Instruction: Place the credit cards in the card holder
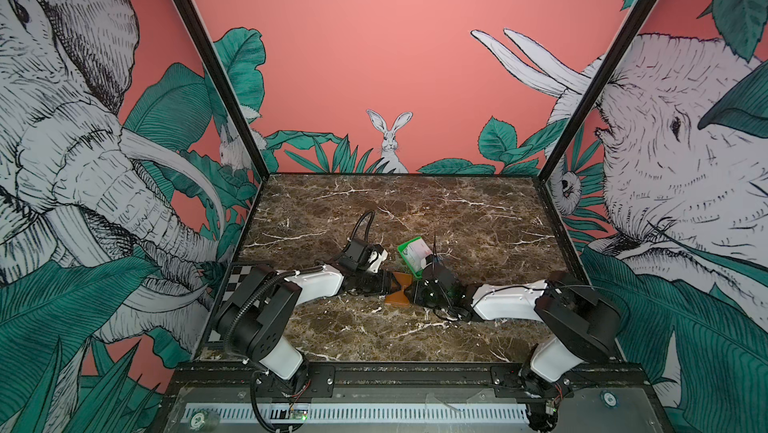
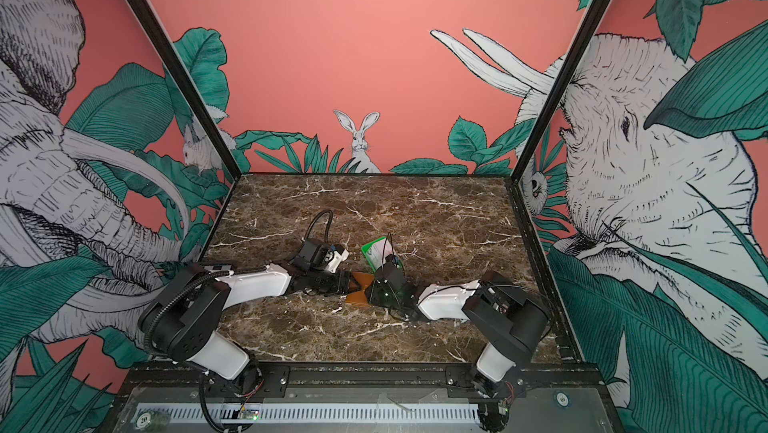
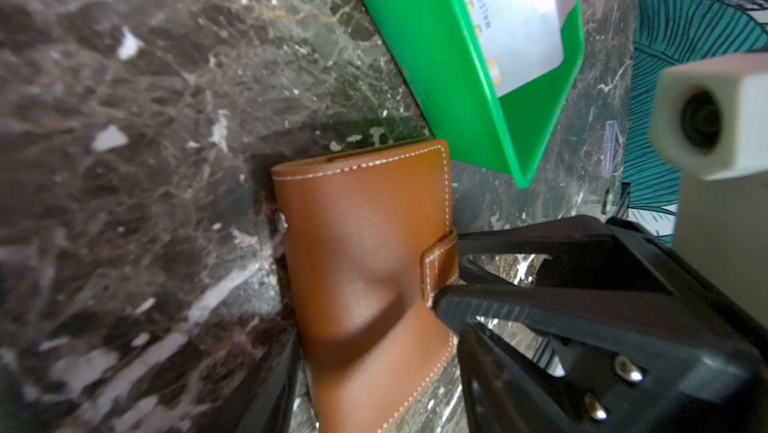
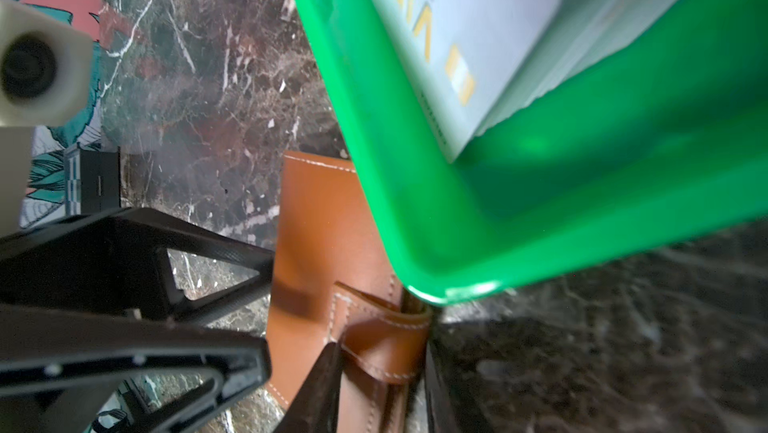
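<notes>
Left fingers (image 4: 232,360) clamp the card holder (image 3: 361,244), right fingers (image 3: 498,306) pinch its snap tab (image 3: 440,269): a slanted tug may slip off the tab

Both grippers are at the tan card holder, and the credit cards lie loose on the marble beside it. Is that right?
Not quite. The credit cards sit in the green tray, not loose on the marble; the right wrist view shows them there. The rest holds: the left gripper and the right gripper are both at the tan card holder.
</notes>
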